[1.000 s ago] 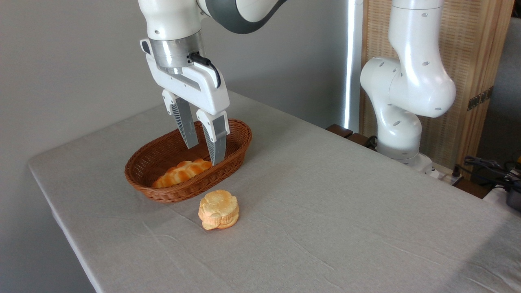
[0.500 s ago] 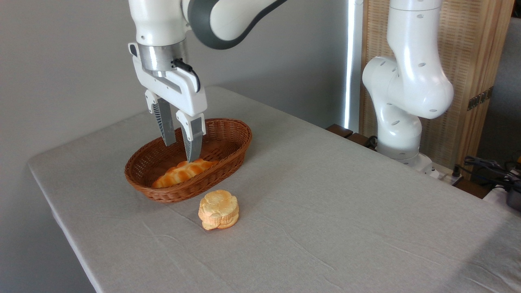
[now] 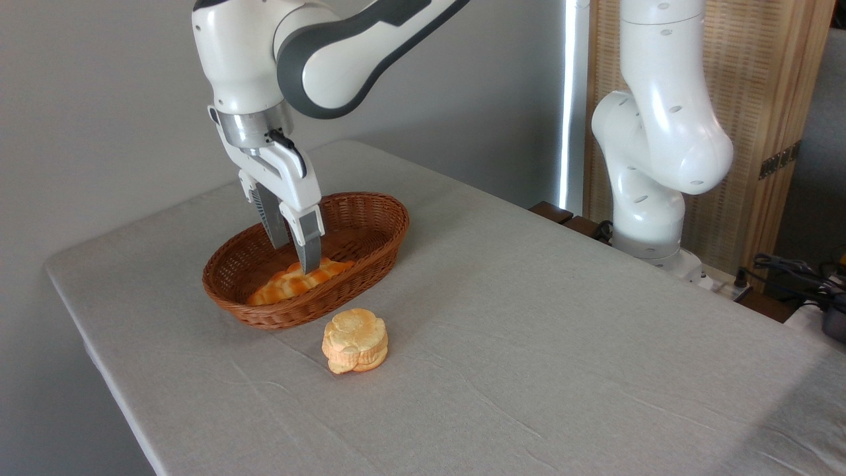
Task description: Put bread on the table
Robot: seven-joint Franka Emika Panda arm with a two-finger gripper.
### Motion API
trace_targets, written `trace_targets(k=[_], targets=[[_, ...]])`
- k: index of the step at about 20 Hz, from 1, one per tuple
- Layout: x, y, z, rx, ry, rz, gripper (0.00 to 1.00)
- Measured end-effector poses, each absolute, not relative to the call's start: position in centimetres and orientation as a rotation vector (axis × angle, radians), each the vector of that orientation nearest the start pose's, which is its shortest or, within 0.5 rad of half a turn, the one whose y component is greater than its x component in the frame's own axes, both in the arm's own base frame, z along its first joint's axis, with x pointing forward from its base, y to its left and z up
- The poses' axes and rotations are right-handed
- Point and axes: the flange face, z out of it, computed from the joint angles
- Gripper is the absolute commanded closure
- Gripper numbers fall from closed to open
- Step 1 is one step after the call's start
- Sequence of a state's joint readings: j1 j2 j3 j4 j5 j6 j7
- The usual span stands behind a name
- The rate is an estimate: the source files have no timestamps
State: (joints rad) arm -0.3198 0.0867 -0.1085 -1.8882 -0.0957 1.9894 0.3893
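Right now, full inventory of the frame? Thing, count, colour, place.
Loaf: 1, orange-brown braided, lying in the basket.
Basket: 1, brown wicker oval, far left part of the table.
Bun: 1, pale flower-shaped, on the cloth just in front of the basket.
Table: 1, light grey-beige cloth, fills most of the view.
Screen: 1, tan woven, behind the arm at right.
Cables: dark bundle, far right edge.
Arm: 1, white, base at the table's far right edge.
Gripper: 1, white, open, fingers down inside the basket at the loaf.
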Motion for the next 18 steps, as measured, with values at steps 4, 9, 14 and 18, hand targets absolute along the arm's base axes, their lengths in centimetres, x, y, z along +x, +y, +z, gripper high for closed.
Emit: trace_targets(k=[4, 9, 14, 18], targets=[[53.2, -24.9, 44.6, -2.968, 1.245, 0.015, 0.00], [53.5, -25.1, 43.1, -2.954, 1.254, 0.053, 0.00], [53.7, -25.0, 42.2, -2.902, 1.271, 0.075, 0.03], [53.8, -25.1, 42.0, -2.896, 1.275, 0.079, 0.45]])
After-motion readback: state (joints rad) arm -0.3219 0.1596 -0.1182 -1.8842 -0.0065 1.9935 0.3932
